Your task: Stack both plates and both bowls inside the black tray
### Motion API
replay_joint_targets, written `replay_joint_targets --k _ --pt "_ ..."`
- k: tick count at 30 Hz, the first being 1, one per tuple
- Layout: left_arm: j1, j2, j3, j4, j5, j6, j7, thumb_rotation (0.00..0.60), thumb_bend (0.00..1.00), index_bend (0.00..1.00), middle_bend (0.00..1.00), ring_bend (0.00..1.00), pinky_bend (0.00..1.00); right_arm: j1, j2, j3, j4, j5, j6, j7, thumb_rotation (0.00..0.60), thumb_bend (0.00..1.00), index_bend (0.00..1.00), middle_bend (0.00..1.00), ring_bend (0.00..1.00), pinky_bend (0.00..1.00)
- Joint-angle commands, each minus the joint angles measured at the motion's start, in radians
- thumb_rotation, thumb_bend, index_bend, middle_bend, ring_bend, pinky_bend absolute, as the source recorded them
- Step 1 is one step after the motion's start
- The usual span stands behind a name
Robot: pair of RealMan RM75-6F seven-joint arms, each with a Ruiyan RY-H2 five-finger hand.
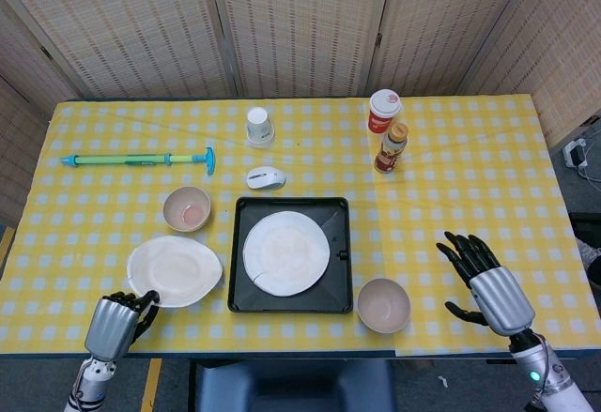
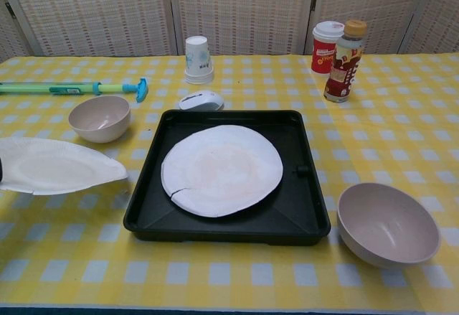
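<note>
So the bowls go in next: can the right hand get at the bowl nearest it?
Probably yes. The right hand is open with fingers spread, and only bare tablecloth lies between it and the bowl beside the black tray.

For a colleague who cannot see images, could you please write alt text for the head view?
The left hand holds a white plate by its near edge, left of a black tray holding another plate. One bowl sits behind the held plate, another right of the tray, and the right hand hovers open.

Bowl (image 1: 187, 208) crowds tray (image 1: 340, 290) right side; mouse (image 1: 266, 178) behind.
</note>
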Motion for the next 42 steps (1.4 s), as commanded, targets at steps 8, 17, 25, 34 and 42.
replay_joint_targets --k 8,17,25,34,42 --pt "-0.038 0.046 -0.049 -0.132 -0.007 0.067 0.042 0.6 0.59 0.64 1.0 0.96 1.0 -0.002 0.004 0.0 -0.007 -0.003 0.005 0.004 0.6 0.22 0.0 0.0 0.0 0.05" --pt "-0.087 0.063 -0.046 -0.286 0.051 0.057 0.172 0.6 0.59 0.64 1.0 0.96 1.0 -0.013 0.021 -0.004 -0.018 -0.025 0.04 0.026 0.6 0.22 0.0 0.0 0.0 0.05" --pt "-0.14 0.036 -0.032 -0.407 0.091 -0.044 0.281 0.6 0.59 0.64 1.0 0.96 1.0 -0.023 0.04 -0.004 -0.027 -0.039 0.075 0.058 0.6 0.22 0.0 0.0 0.0 0.05" --pt "-0.231 -0.038 -0.075 -0.379 0.075 -0.169 0.289 0.6 0.59 0.64 1.0 0.96 1.0 -0.039 0.058 0.0 -0.035 -0.052 0.119 0.075 0.6 0.22 0.0 0.0 0.0 0.05" --pt "-0.29 -0.1 -0.121 -0.32 0.047 -0.201 0.255 0.6 0.6 0.64 1.0 0.97 1.0 -0.046 0.077 0.01 -0.04 -0.043 0.137 0.111 0.6 0.22 0.0 0.0 0.0 0.05"
